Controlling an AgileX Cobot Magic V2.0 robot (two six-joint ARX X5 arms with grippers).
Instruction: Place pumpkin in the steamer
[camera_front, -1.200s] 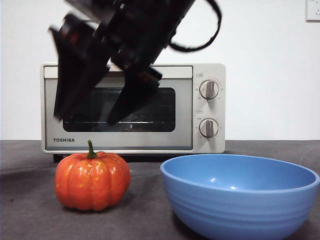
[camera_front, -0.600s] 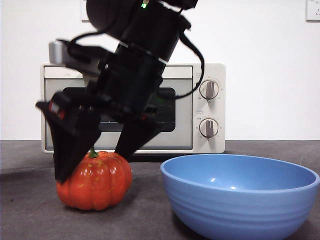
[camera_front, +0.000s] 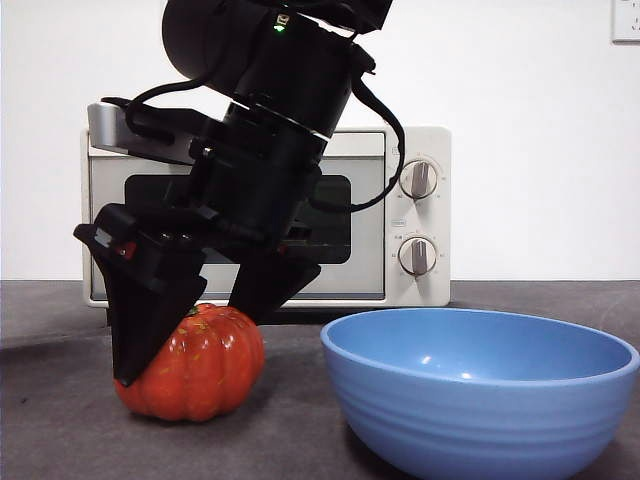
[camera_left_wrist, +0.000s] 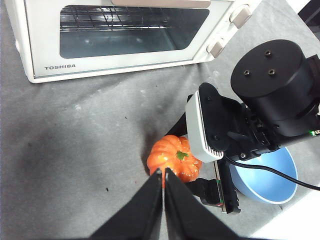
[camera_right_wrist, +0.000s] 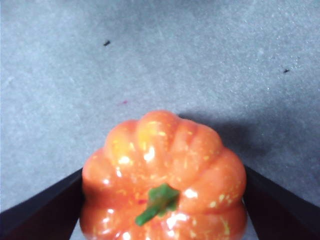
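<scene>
The orange pumpkin (camera_front: 205, 372) rests on the dark table in front of the steamer (camera_front: 365, 275), tipped a little to one side. My right gripper (camera_front: 185, 350) has come down from above and is closing on it, one black jaw at each flank. Up close in the right wrist view, the pumpkin (camera_right_wrist: 165, 145) with its green stem fills the gap of the right gripper (camera_right_wrist: 162, 172). My left gripper (camera_left_wrist: 163, 176) hangs high over the scene, shut and empty, looking down on the pumpkin (camera_left_wrist: 170, 156). The steamer (camera_left_wrist: 100, 66) has its glass door closed.
A wide blue bowl (camera_front: 480, 400) stands at the front right, close beside the pumpkin, and shows partly under the right arm (camera_left_wrist: 270, 95) as a blue bowl (camera_left_wrist: 270, 177). The table's edge runs just past the bowl in the left wrist view.
The right gripper dropped from in front of the steamer door down over the pumpkin and began to close on it. The pumpkin has tilted slightly.
</scene>
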